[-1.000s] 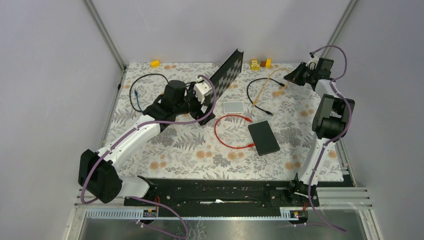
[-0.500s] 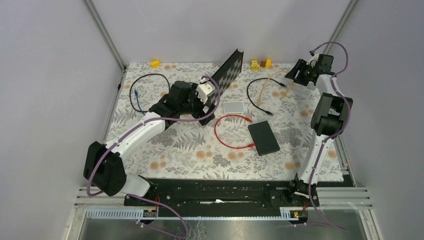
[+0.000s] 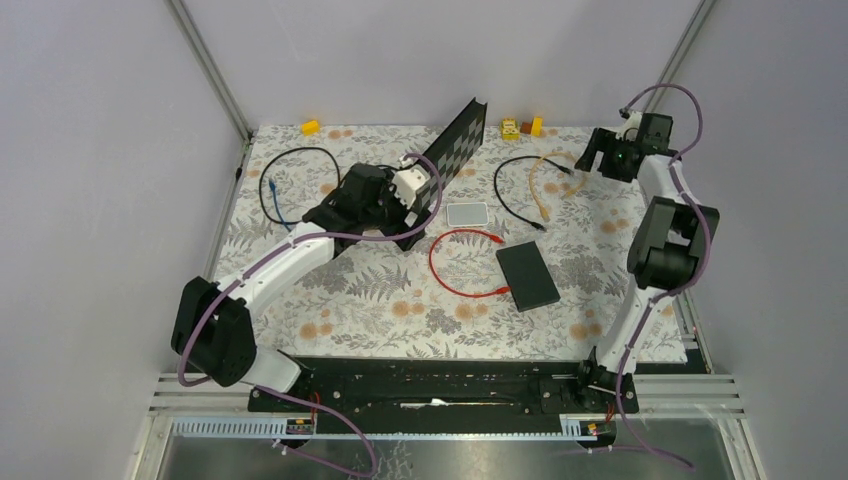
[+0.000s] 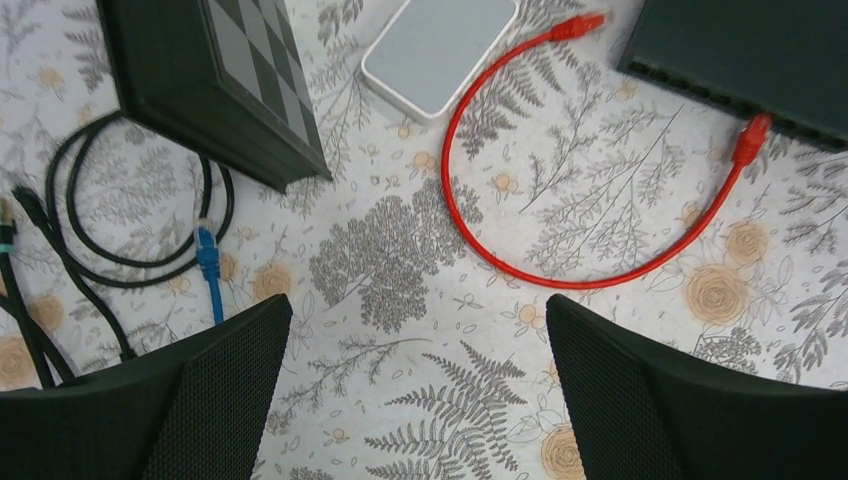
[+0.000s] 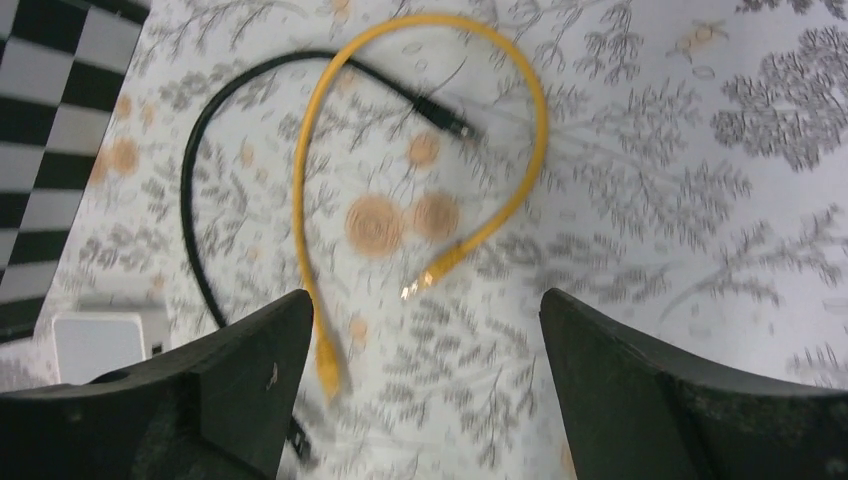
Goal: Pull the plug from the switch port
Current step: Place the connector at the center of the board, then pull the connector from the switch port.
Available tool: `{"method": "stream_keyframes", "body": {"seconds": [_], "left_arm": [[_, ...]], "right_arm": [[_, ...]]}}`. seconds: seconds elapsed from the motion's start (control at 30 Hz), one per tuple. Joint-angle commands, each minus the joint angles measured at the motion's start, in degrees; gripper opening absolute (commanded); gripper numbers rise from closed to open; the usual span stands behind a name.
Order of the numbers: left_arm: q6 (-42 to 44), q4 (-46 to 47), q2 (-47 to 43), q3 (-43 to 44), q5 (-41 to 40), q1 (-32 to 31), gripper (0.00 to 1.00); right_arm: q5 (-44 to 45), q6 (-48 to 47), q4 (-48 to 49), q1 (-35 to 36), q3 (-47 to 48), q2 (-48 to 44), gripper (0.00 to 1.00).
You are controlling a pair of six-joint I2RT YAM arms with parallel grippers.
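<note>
The flat black switch (image 3: 527,276) (image 4: 760,40) lies right of the mat's centre. A red cable (image 3: 440,270) (image 4: 600,280) loops from it. One red plug (image 4: 750,140) sits at the socket edge of the switch, and the other end (image 4: 578,25) lies free by the pale pad. My left gripper (image 3: 360,218) (image 4: 420,390) hovers open above the mat, left of the red loop, holding nothing. At the back right my right gripper (image 3: 603,165) (image 5: 425,390) is open over a loose yellow cable (image 3: 540,180) (image 5: 298,180), and the motion blurs its view.
A black checkered board (image 3: 450,150) (image 4: 220,80) stands slanted at the back centre, with a pale grey pad (image 3: 467,214) (image 4: 440,50) beside it. Black cables lie at the left (image 3: 300,165), with a blue cable beside them, and near the yellow one (image 5: 190,200). Small yellow blocks (image 3: 510,128) line the back edge.
My right gripper has opened and let go of the yellow cable, which now lies curled on the mat. That gripper has drawn back to the right. The left arm shifted slightly.
</note>
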Motion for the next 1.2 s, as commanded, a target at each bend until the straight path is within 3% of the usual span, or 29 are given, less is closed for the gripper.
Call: {"method": "stream_keyframes", "body": {"seconds": [0.0,0.27,0.43,0.67,1.17], "left_arm": [[-0.44,-1.78,2.64,1.20,-1.88,0.34,0.99],[-0.56,-1.40,4.43,-0.76,9.71,0.35,0.99],[-2.05,2.39,4.59,-3.35,16.41,0.21,0.99],[-6.34,3.69,9.37,-2.16,23.16,-1.61,0.99],[-16.68,10.83,24.36,5.31,30.16,-11.82,0.99]], "right_arm": [[-1.14,-5.07,4.14,0.26,-10.45,-14.17,0.91],[-8.95,-17.14,3.71,0.34,-34.10,-35.72,0.94],[-12.91,-28.58,-7.04,0.50,-40.18,-44.63,0.96],[-12.00,-41.97,-16.94,1.37,-49.13,-54.48,0.96],[-4.31,-48.43,-15.77,8.23,-61.11,-55.84,0.93]]}}
